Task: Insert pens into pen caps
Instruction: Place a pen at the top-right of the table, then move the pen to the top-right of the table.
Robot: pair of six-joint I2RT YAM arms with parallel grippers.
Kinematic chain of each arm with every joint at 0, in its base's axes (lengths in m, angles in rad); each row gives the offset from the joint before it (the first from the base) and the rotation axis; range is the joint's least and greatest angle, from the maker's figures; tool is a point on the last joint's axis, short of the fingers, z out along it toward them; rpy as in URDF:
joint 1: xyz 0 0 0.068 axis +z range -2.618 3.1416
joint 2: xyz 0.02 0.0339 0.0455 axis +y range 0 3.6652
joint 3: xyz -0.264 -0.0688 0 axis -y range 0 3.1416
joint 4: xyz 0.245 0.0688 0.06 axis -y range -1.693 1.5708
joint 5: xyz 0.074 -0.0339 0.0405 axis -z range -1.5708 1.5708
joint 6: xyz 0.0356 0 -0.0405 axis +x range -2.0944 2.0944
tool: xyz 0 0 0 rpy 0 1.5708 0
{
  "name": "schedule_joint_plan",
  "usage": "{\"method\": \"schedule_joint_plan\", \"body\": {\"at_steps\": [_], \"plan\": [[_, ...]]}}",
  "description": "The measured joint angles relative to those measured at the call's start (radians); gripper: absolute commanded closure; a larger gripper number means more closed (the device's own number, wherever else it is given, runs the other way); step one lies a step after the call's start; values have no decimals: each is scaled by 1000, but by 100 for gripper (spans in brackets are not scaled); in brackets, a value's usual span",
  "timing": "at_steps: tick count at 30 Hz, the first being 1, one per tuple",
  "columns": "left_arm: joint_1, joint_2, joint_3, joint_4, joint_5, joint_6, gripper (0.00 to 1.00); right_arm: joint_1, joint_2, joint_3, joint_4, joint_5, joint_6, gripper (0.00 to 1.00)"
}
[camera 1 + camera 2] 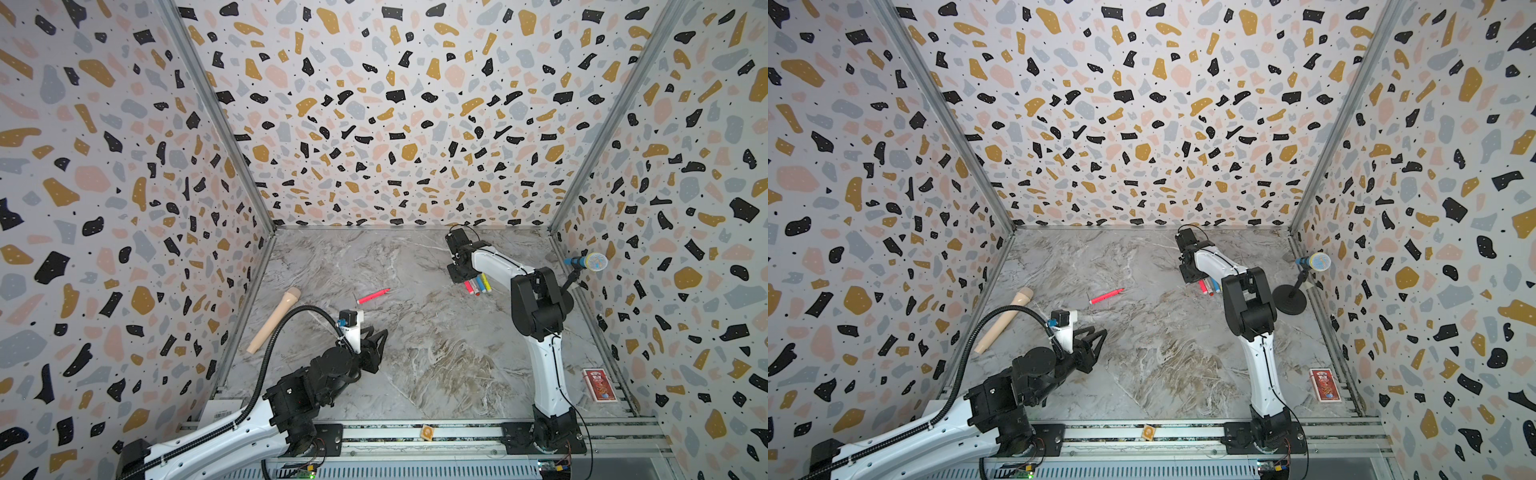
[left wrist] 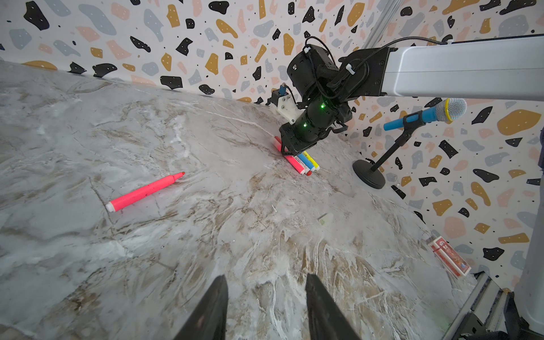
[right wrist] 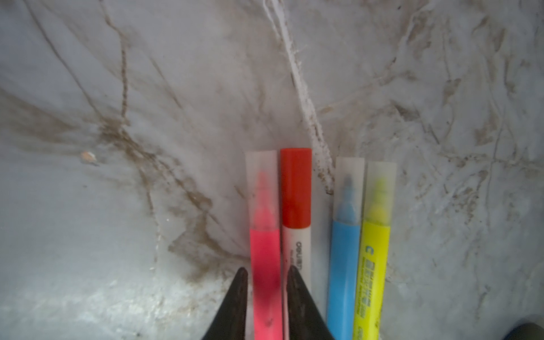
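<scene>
Right tool [image 3: 266, 269] – jaws barely parted astride capped pink pen [image 3: 265, 250]; left tool [image 2: 265, 276] half-open, empty (white pen [image 3: 297, 253] print partly readable: "deli").

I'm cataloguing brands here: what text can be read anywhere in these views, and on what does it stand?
"C": on the yellow pen, above blurred small print.
White-barrelled pen: dark lettering, blurred, partly behind the right claw; "deli" can be made out.
Red box: print too small.
Barcode sticker: too small.
</scene>
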Motion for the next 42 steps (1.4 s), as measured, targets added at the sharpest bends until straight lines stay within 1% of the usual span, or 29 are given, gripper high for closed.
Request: {"method": "schedule_joint_plan", "body": {"at_steps": [2,8,14,18,24,31,42], "plan": [[0,2,0,0,-3,0,57,6,-4,-7,2,10,2,69],[0,4,0,0,-6,0,57,29,-46,-43,12,9,2,67],[0,8,0,0,-8,0,57,42,-116,-112,53,-69,3,67],[0,8,0,-4,-10,0,57,45,-117,-130,75,-114,10,67],[0,-8,0,-26,-14,0,56,35,-107,-149,83,-141,19,67],[0,-22,1,-31,-27,0,56,2,-98,-161,92,-145,27,67],[0,2,17,-40,-39,5,56,-29,-81,-161,93,-149,35,67]]}}
